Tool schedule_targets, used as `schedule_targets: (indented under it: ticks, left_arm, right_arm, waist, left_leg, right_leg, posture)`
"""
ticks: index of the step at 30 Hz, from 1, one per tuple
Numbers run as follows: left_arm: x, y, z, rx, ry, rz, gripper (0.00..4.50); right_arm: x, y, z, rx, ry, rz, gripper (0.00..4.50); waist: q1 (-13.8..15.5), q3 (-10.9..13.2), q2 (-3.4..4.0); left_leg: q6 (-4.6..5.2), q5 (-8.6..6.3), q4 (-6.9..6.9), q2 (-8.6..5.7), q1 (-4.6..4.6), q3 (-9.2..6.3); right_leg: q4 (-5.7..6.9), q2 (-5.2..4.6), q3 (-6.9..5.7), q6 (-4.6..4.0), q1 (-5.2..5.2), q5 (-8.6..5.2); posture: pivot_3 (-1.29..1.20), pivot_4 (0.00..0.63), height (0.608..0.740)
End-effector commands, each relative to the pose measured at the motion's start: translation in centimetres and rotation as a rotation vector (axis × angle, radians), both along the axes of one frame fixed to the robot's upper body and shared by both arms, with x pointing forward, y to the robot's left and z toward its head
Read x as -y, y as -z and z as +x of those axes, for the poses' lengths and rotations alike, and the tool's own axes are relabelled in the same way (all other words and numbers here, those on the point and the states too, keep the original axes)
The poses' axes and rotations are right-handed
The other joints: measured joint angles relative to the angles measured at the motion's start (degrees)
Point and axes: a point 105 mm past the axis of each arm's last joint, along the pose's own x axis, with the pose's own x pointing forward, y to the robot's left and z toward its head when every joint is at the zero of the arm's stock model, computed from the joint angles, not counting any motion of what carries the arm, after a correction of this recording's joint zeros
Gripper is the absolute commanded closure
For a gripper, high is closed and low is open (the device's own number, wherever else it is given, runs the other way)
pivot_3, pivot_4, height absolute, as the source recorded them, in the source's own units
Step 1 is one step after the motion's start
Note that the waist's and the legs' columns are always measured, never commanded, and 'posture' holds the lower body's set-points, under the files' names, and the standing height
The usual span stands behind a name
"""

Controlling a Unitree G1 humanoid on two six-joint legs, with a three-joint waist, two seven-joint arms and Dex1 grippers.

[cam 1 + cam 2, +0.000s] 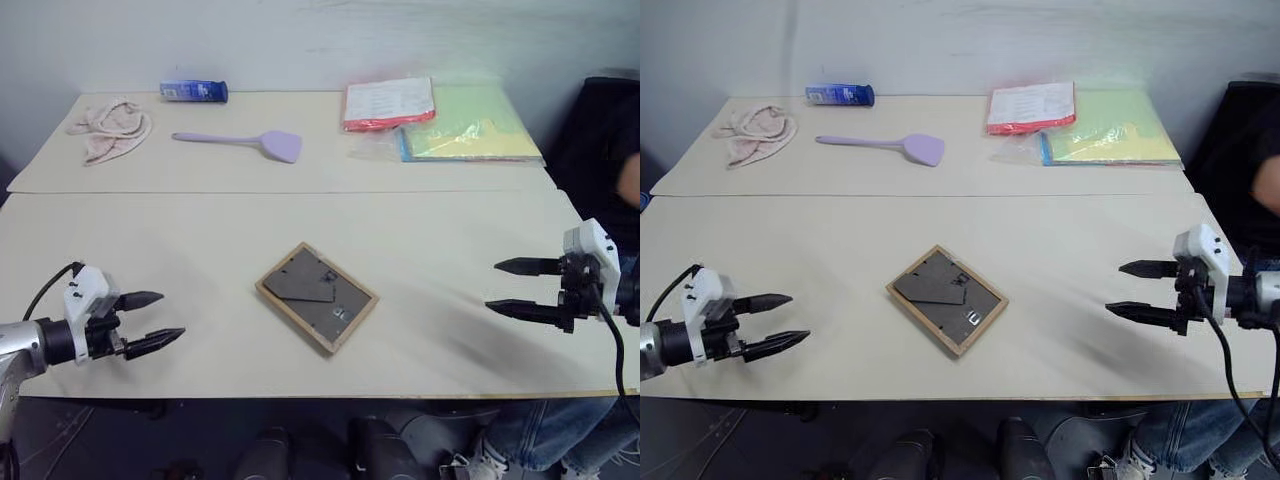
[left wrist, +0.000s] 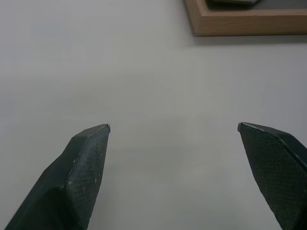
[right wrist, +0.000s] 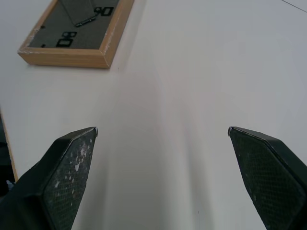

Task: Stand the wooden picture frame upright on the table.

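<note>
Wooden picture frame face-down | between left tool, right tool

Soft even light, faint shadows (wrist views slightly blurred)

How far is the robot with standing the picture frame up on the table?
Nothing looks done yet. The wooden picture frame lies flat, back side up, on the near section of the table, its stand folded against the back. Nothing is in hand: the left gripper and right gripper are open and empty, apart from the frame on either side. Left to do: reach it, grasp it, fold out the stand and set it upright.
</note>
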Motion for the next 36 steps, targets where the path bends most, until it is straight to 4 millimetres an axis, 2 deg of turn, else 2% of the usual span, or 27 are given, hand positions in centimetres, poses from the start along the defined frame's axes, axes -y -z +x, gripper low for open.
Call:
schedule_targets:
  ticks: [1, 10, 14, 17, 20, 23, 28, 29, 36]
  left_arm:
    - [-0.2, -1.3, -0.2, 0.043, 0.008, 0.025, 0.0]
    - [1.3, -1.0, -0.6, 0.032, -0.003, 0.008, 0.0]
    - [2.3, -1.2, -0.7, 0.024, 0.049, 0.003, 0.0]
    - [4.7, -0.7, -0.4, 0.001, 0.187, 0.034, 0.59]
    - [6.6, 0.4, 0.3, -0.012, 0.321, 0.107, 1.58]
    - [8.2, 0.9, 1.8, 0.009, 0.388, 0.15, 2.57]
    - [9.6, 1.3, 3.2, 0.03, 0.469, 0.201, 4.16]
    - [9.7, 1.3, 3.5, 0.035, 0.474, 0.203, 4.47]
    - [11.2, 1.2, 5.6, 0.048, 0.469, 0.157, 4.47]
  right_arm:
    - [-0.4, -0.8, 0.4, 0.013, -0.025, -0.008, 0.02]
    - [-1.5, -0.6, 1.0, 0.044, -0.011, -0.004, 0.02]
    - [-1.8, -0.8, 1.5, 0.082, -0.005, -0.029, 0.02]
    - [-3.5, -0.7, 2.4, 0.133, -0.047, -0.08, 0.6]
    - [-5.7, -0.3, 3.6, 0.159, -0.099, -0.11, 1.67]
    - [-8.5, 0.8, 4.6, 0.182, -0.17, -0.134, 2.75]
    - [-11.4, 2.5, 5.7, 0.203, -0.246, -0.17, 4.49]
    - [-11.7, 2.7, 5.8, 0.201, -0.257, -0.173, 4.5]
    - [-15.3, 4.3, 6.6, 0.224, -0.296, -0.186, 4.5]
  waist:
    - [0.02, 0.02, 0.03]
    - [0.09, 0.05, 0.08]
    - [0.03, 0.05, 0.08]
    - [-0.02, 0.06, 0.1]
    - [-0.14, 0.08, 0.14]
    - [-0.25, 0.09, 0.14]
    - [-0.7, 0.09, 0.14]
    - [-0.9, 0.09, 0.15]
    - [-1.24, 0.09, 0.14]
  left_leg:
    - [0.0, 0.0, 0.0, 0.0, -0.02, 0.0]
    - [-0.01, 0.0, 0.0, -0.01, -0.05, 0.02]
    - [-0.02, 0.01, 0.01, -0.01, -0.03, 0.02]
    - [-0.03, 0.01, 0.02, -0.02, -0.01, 0.03]
    - [-0.07, 0.04, 0.01, -0.03, 0.0, 0.03]
    - [-0.18, 0.1, 0.02, -0.04, -0.07, 0.02]
    - [-0.4, 0.23, 0.05, -0.04, -0.14, 0.06]
    - [-0.42, 0.24, 0.07, -0.04, -0.16, 0.06]
    - [-0.46, 0.27, 0.23, -0.03, -0.2, 0.06]
  right_leg:
    - [0.0, 0.0, 0.0, 0.0, -0.02, 0.0]
    - [0.03, 0.0, 0.02, 0.0, -0.05, 0.0]
    - [0.06, 0.01, 0.02, 0.0, -0.05, 0.0]
    - [0.07, 0.01, 0.02, 0.0, -0.04, 0.0]
    - [0.08, 0.02, 0.02, -0.01, -0.05, 0.01]
    - [0.11, 0.08, 0.01, -0.01, -0.13, 0.01]
    - [0.1, 0.12, 0.04, 0.0, -0.19, 0.01]
    - [0.1, 0.12, 0.03, 0.0, -0.19, 0.01]
    - [0.21, 0.15, 0.03, 0.02, -0.22, 0.03]
  posture:
    - [0.0, 0.15, 0.74]
    - [0.0, 0.15, 0.74]
    - [0.0, 0.15, 0.74]
    - [0.0, 0.15, 0.74]
    - [0.0, 0.15, 0.74]
    - [0.0, 0.15, 0.74]
    - [0.0, 0.15, 0.74]
    - [0.0, 0.15, 0.74]
    - [0.0, 0.15, 0.74]
